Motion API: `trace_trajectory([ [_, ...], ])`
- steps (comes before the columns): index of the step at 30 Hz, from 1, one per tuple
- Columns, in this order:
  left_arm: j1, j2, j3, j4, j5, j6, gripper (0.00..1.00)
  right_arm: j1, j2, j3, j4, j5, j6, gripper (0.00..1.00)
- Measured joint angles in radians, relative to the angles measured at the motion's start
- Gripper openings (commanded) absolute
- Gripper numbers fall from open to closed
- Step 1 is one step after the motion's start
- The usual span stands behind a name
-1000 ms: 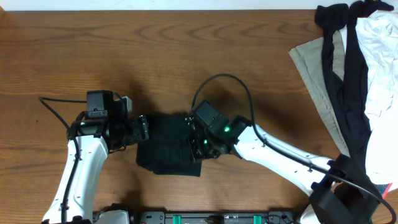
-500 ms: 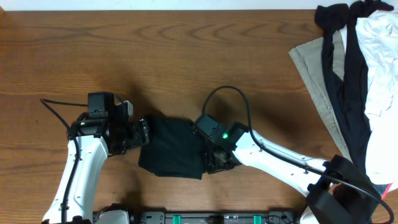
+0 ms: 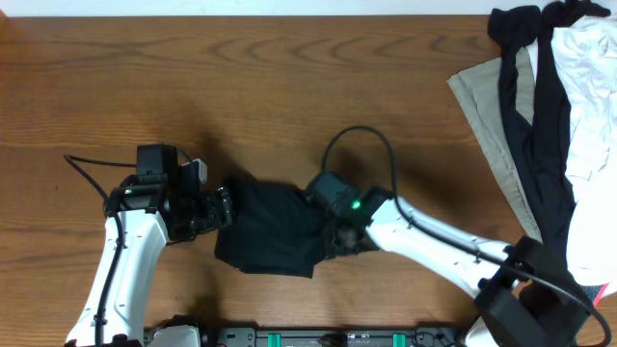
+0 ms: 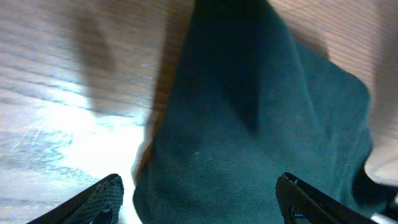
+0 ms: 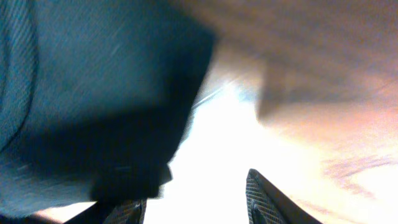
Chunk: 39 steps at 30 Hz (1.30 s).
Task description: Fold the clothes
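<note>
A folded black garment [image 3: 272, 229] lies on the wooden table near the front, between my two grippers. My left gripper [image 3: 222, 205] is open at its left edge; in the left wrist view the dark cloth [image 4: 261, 124] fills the space between the two fingertips [image 4: 199, 202]. My right gripper [image 3: 339, 237] is open at the garment's right edge; in the right wrist view the cloth [image 5: 93, 93] lies over the left finger and bare table shows between the fingertips [image 5: 199, 199]. Neither gripper holds cloth.
A heap of unfolded clothes [image 3: 554, 116] lies at the far right: a beige piece [image 3: 487, 106], black pieces [image 3: 551, 125] and white pieces [image 3: 593, 87]. Cables loop from both arms over the table.
My right gripper has slid right, off the top of the garment to its right edge. The garment has flattened and spread. My left gripper has barely moved.
</note>
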Motion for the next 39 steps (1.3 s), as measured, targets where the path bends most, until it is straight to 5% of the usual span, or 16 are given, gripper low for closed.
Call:
trace_trajectory([
  [7,0.000,0.000,0.000,0.060,0.134,0.080,0.81,-0.089,0.000,0.023,-0.014,-0.008,-0.095,0.50],
  [16,0.000,0.027,0.000,0.079,0.108,0.105,0.82,-0.146,0.000,0.026,-0.037,-0.013,-0.128,0.50],
  [34,0.004,0.372,0.018,0.357,0.194,0.139,0.89,-0.150,0.000,0.027,-0.060,-0.013,-0.131,0.50],
  [36,0.004,0.394,0.032,0.373,0.217,0.143,0.78,-0.150,0.000,0.027,-0.063,-0.014,-0.131,0.50],
  [39,0.007,0.423,0.037,0.381,0.246,0.159,0.41,-0.150,0.000,0.027,-0.063,-0.014,-0.131,0.50],
])
